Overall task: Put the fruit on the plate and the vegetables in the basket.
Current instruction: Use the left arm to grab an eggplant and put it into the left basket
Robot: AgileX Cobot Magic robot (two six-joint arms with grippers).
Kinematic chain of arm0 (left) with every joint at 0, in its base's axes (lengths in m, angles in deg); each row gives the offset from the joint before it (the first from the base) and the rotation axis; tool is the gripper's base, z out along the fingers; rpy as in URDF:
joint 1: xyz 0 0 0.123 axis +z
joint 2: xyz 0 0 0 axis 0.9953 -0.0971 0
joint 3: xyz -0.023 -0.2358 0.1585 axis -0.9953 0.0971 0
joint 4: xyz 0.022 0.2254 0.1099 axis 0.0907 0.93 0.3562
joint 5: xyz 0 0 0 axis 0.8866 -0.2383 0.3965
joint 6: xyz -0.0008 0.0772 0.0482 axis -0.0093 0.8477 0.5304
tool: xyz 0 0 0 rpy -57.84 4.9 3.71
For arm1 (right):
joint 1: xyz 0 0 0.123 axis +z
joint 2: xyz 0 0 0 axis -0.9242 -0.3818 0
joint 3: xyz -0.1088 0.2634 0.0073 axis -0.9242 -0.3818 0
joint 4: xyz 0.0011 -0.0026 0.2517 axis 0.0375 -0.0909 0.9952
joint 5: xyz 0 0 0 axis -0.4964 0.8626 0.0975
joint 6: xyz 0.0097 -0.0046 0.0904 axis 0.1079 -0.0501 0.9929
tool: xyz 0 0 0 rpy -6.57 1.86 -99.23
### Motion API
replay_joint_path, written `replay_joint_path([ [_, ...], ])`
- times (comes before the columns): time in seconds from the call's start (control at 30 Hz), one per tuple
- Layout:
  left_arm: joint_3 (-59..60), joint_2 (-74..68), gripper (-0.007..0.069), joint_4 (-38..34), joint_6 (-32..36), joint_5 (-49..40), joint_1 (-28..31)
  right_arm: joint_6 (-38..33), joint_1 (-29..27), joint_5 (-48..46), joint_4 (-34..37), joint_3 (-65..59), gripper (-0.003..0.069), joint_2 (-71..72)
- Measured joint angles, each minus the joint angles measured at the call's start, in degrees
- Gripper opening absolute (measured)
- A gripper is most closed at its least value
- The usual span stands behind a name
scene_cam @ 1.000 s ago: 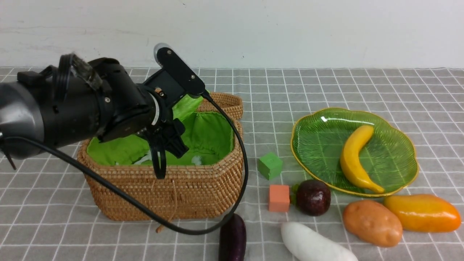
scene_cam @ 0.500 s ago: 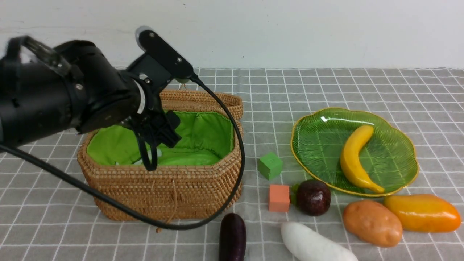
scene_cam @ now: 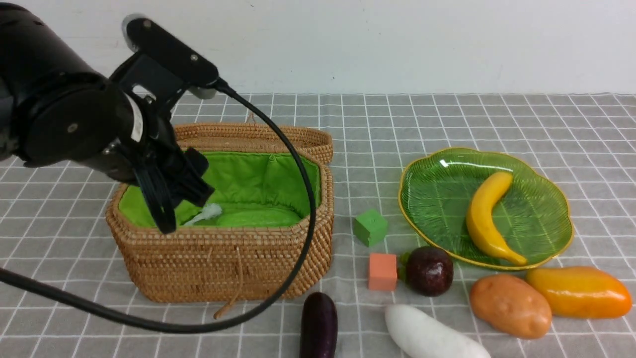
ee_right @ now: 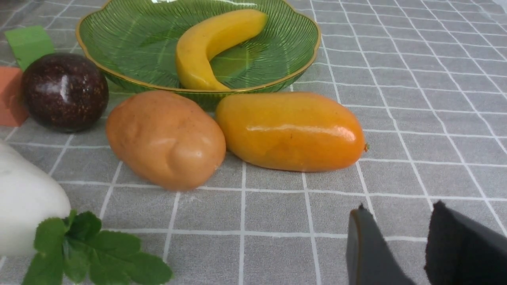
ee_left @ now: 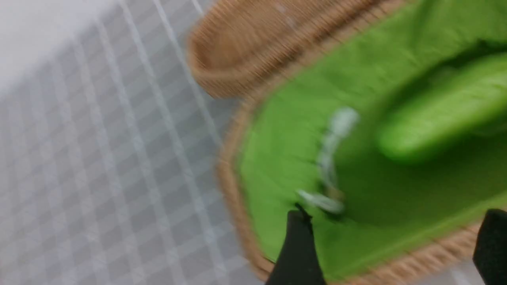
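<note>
Orange cube (scene_cam: 382, 271) sits beside the mangosteen (scene_cam: 430, 271), green cube (scene_cam: 370, 227) near the plate (scene_cam: 428, 191).

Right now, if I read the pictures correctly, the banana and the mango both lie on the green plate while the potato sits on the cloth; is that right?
Not quite: only the banana lies on the green plate. The mango lies on the cloth just in front of the plate's rim, beside the potato, which does sit on the cloth. The front view shows this.
</note>
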Motion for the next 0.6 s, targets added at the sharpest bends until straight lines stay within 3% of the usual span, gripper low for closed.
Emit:
replay_joint_path([
  [0.1, 0.07, 0.11, 0.0542, -12.99, 2.56, -4.23, 0.0, 0.0, 0.0, 0.0, -0.05, 0.0, 0.0241, 0.0],
  [0.37, 0.18, 0.11, 0.0542, -36.72, 5.52, -7.62, 0.0, 0.0, 0.0, 0.0, -0.05, 0.0, 0.0241, 0.0],
  [0.6, 0.18, -1.16, 0.0542, -47.67, 10.4, -7.59, 0.0, 0.0, 0.0, 0.0, -0.05, 0.0, 0.0241, 0.0],
])
